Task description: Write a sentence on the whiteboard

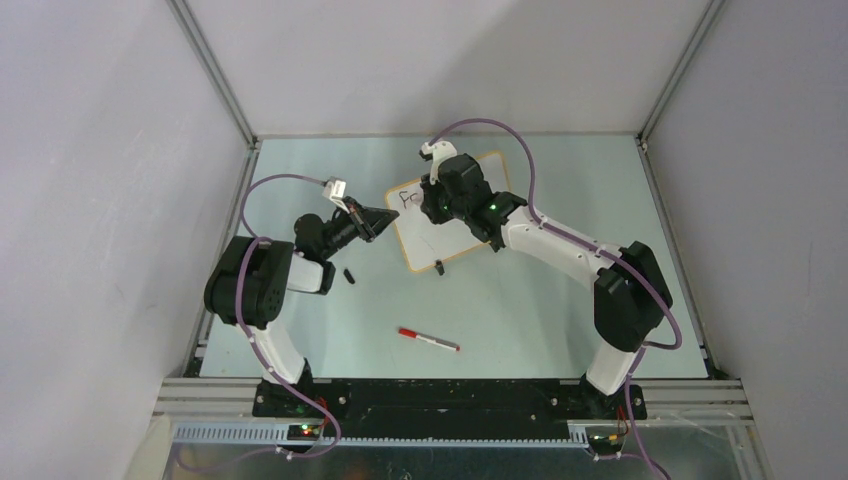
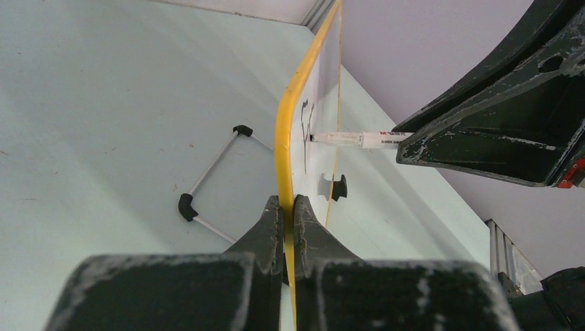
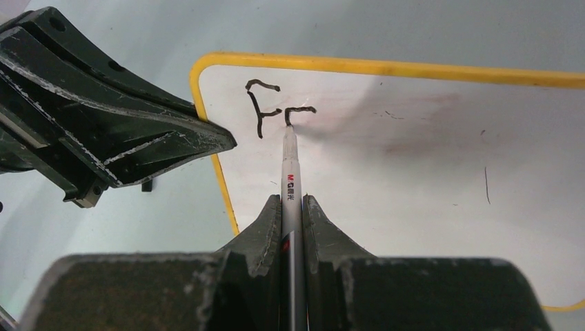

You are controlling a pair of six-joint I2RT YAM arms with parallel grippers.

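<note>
Top view: the whiteboard (image 1: 455,240) is noted just above the centre of the frame, set askew on the pale table (image 1: 560,320). Its left edge is met by the left gripper (image 1: 380,225) and its upper middle part is covered by the right gripper (image 1: 437,200). A red-capped marker (image 1: 428,340) is seen lying well apart at lower centre, and a small black cap (image 1: 349,275) left of centre. Left wrist view: the board's yellow frame is seen edge-on, pinched between the left jaws, which are closed on it at lower centre. A thin wire stand (image 2: 207,181) is noted beside it at left. Right wrist view: a pen (image 3: 290,162) is clamped between the right jaws at bottom centre, and its tip is pressed to the board in the upper left of the frame. Of the sentence (image 3: 258,110) only an "f" and a hooked start of a second letter are found. The step in hand is judged to be the second letter of the first word, so the task is barely begun. For the next move, light tip contact and a short controlled stroke are called for, with the board kept braced at its edge and room left to the right for the remaining letters.
</note>
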